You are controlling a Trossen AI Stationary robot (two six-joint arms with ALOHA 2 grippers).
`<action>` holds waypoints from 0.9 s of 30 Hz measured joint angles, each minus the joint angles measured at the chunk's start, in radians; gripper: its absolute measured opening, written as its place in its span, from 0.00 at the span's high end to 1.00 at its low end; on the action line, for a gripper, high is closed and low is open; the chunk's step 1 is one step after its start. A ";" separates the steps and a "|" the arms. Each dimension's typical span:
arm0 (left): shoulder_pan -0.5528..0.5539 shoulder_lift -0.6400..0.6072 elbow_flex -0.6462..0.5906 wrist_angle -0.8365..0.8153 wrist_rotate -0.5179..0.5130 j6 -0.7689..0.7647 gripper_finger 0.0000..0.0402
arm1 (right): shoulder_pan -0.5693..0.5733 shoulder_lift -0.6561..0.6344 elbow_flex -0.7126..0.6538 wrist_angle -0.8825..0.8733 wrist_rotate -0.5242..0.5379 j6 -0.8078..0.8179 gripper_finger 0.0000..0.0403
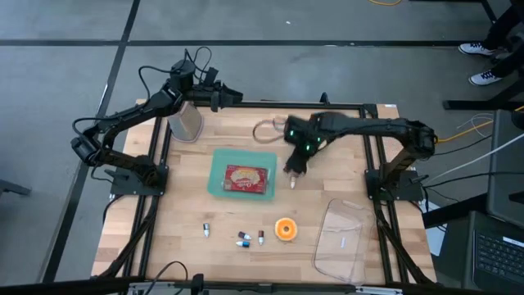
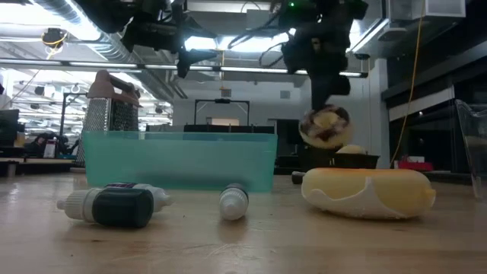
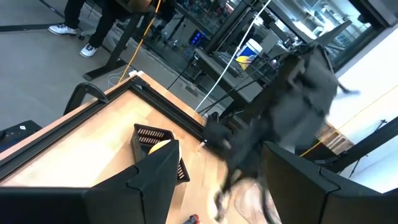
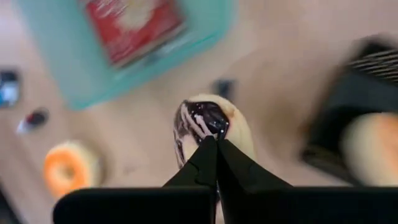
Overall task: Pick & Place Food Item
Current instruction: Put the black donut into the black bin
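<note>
The food item is a pale round pastry with a dark purple filling [image 4: 208,124]. It hangs in the air below my right gripper [image 4: 216,149], just right of the teal tray [image 1: 219,182], as the low view also shows the pastry [image 2: 326,125]. A red packet [image 1: 247,179] lies in the tray. My left gripper [image 3: 224,186] stands open and high over the table's far left, near a metal grater [image 1: 187,123], with nothing between its fingers. My right gripper pinches the pastry's upper edge [image 4: 210,138] between its two shut fingertips. The fingers come from above, pointing steeply down. The pastry hangs below them, lifted clear of the table [image 2: 326,129].
An orange ring-shaped pastry [image 1: 284,229] and several small bottles [image 1: 244,238] lie near the front edge. A clear plastic container [image 1: 342,239] lies at the front right. A black wire basket [image 4: 360,130] holding a tan bun stands at the far middle.
</note>
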 joint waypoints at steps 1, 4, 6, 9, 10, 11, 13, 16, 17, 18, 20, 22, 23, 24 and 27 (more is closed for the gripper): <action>0.000 0.000 0.000 0.000 0.000 0.000 0.44 | -0.022 -0.002 0.014 -0.013 0.023 -0.010 1.00; 0.000 0.000 0.000 0.001 0.000 0.000 0.44 | -0.088 -0.002 0.046 -0.053 0.078 -0.032 1.00; 0.000 0.000 0.000 0.001 0.000 0.000 0.44 | -0.132 -0.002 0.052 -0.055 0.105 -0.041 1.00; 0.000 0.000 0.000 0.001 0.000 0.000 0.44 | -0.198 -0.001 0.052 -0.060 0.135 -0.051 1.00; 0.000 0.000 0.000 0.001 0.000 0.000 0.44 | -0.219 -0.001 0.052 -0.060 0.148 -0.063 1.00; 0.000 0.000 0.000 0.001 0.000 0.000 0.44 | -0.240 -0.001 0.052 -0.060 0.158 -0.070 1.00; 0.000 0.000 0.000 0.001 -0.001 0.002 0.44 | -0.277 -0.001 0.052 -0.060 0.167 -0.084 1.00; 0.000 0.000 0.000 0.001 -0.001 0.003 0.44 | -0.327 -0.001 0.052 -0.059 0.188 -0.120 1.00; 0.000 0.000 0.000 0.001 -0.001 0.002 0.44 | -0.342 -0.001 0.052 -0.057 0.193 -0.136 1.00; 0.000 0.000 0.000 0.001 -0.001 0.003 0.44 | -0.356 -0.001 0.052 -0.055 0.199 -0.150 1.00; 0.000 0.000 0.000 0.001 -0.001 0.003 0.44 | -0.380 -0.001 0.052 -0.052 0.203 -0.180 1.00; 0.000 0.000 0.000 0.001 -0.001 0.003 0.44 | -0.398 -0.001 0.052 -0.053 0.216 -0.205 1.00; 0.000 0.000 0.000 0.001 -0.001 0.003 0.44 | -0.407 -0.001 0.052 -0.053 0.217 -0.218 1.00; 0.000 0.000 0.000 0.001 -0.001 0.003 0.44 | -0.415 -0.001 0.052 -0.053 0.220 -0.227 1.00; 0.000 0.000 0.000 0.001 -0.003 0.003 0.44 | -0.436 -0.001 0.052 -0.053 0.219 -0.254 1.00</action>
